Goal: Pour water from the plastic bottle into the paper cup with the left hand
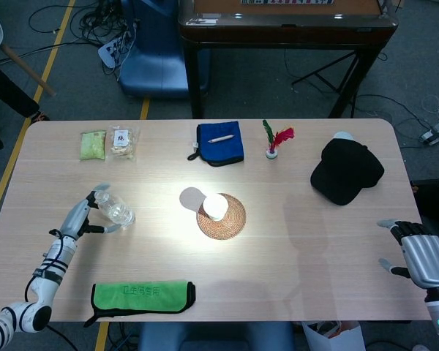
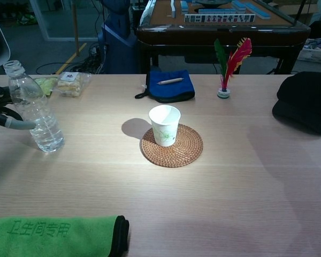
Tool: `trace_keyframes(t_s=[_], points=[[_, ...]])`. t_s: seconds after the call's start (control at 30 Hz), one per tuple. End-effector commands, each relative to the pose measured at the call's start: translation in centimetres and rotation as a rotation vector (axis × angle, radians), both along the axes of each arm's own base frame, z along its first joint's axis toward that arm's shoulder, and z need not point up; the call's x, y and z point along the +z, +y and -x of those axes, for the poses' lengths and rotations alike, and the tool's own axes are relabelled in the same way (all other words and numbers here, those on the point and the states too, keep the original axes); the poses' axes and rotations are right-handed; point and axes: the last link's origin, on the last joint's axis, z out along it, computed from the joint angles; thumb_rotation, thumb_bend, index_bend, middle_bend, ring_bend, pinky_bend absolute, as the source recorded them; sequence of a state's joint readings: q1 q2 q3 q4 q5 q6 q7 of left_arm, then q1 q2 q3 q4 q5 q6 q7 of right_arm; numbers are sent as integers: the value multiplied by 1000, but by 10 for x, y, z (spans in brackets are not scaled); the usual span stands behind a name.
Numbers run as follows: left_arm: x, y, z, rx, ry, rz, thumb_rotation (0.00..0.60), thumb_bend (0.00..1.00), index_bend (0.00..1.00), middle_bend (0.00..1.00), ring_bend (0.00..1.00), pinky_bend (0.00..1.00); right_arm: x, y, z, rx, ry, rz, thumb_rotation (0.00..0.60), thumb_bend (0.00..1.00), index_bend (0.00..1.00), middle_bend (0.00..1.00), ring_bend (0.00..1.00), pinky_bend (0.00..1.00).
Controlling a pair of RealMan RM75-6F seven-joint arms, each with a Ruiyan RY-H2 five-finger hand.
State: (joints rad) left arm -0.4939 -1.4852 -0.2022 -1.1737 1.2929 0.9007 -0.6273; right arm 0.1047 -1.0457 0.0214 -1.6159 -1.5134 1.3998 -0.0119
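Observation:
A clear plastic bottle (image 1: 115, 209) (image 2: 33, 108) with no cap stands upright on the left of the table, partly filled with water. My left hand (image 1: 85, 214) (image 2: 5, 110) is right beside it on its left, fingers spread around the bottle without closing on it. A white paper cup (image 1: 215, 206) (image 2: 165, 125) stands on a round woven coaster (image 1: 222, 216) (image 2: 172, 145) in the middle of the table. My right hand (image 1: 421, 259) hangs open at the table's front right corner, far from both.
A folded green towel (image 1: 141, 296) (image 2: 53, 236) lies at the front left. Snack packets (image 1: 107, 143), a blue pouch with a pen (image 1: 221, 142) (image 2: 170, 85), a feather shuttlecock (image 1: 274, 142) (image 2: 229, 66) and a black cap (image 1: 345, 171) (image 2: 305, 101) line the far side.

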Motion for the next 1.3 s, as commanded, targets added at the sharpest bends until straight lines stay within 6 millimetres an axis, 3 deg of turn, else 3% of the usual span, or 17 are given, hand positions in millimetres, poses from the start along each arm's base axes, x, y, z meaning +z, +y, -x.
trace_keyframes(t_s=[0.03, 0.4, 0.87, 1.3], points=[[-6, 1, -6, 4, -45, 17, 600, 3, 1, 20, 81, 255, 0, 0, 0, 0, 0, 0, 600, 47, 292, 303, 288, 313], [-23, 10, -20, -10, -55, 33, 600, 3, 2, 20, 80, 255, 2, 1, 0, 3, -6, 1, 600, 47, 292, 304, 288, 313], [-39, 18, -19, 50, -95, -2, 600, 3, 40, 40, 79, 255, 5, 1, 0, 2, -16, 7, 600, 47, 292, 305, 288, 313], [-45, 21, -19, 78, -73, -22, 600, 3, 308, 128, 100, 268, 7, 2, 0, 6, -24, 10, 600, 47, 313, 346, 296, 313]])
